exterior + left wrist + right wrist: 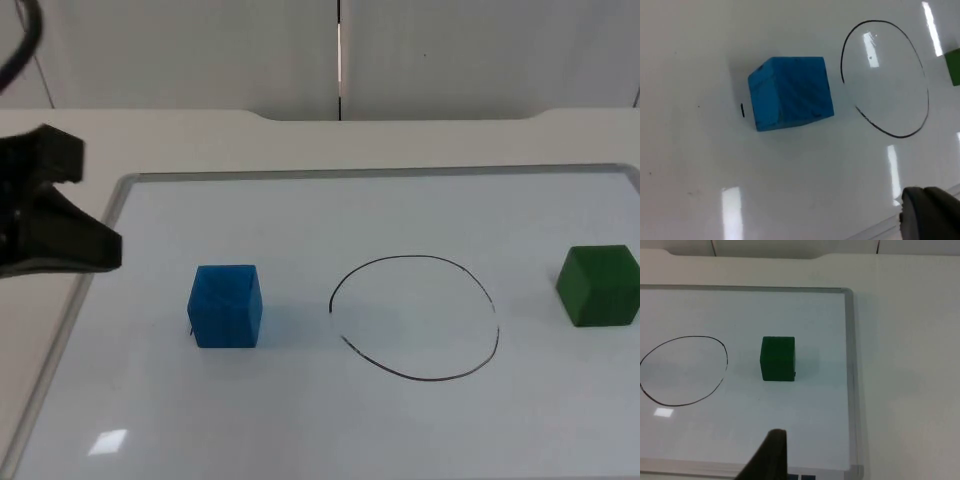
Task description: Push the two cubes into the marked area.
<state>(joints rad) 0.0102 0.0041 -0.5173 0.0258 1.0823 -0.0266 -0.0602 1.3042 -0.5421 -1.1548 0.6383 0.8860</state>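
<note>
A blue cube [225, 305] stands on the whiteboard, left of a hand-drawn black circle [415, 317]. A green cube [598, 285] stands right of the circle, near the board's right side. Both cubes are outside the line. My left gripper [70, 235] hangs over the board's left rim, a short way left of the blue cube [790, 92] and not touching it. The left wrist view also takes in the circle [885, 77]. My right gripper [771, 457] is by the board's rim, apart from the green cube [778, 358], with the circle [682, 370] beyond that cube.
The whiteboard has a raised grey frame [350, 172] and lies on the white table [300, 135]. Its frame [850, 365] runs close beside the green cube. A small black mark [742, 110] sits by the blue cube. The grey partition wall [450, 50] closes the back.
</note>
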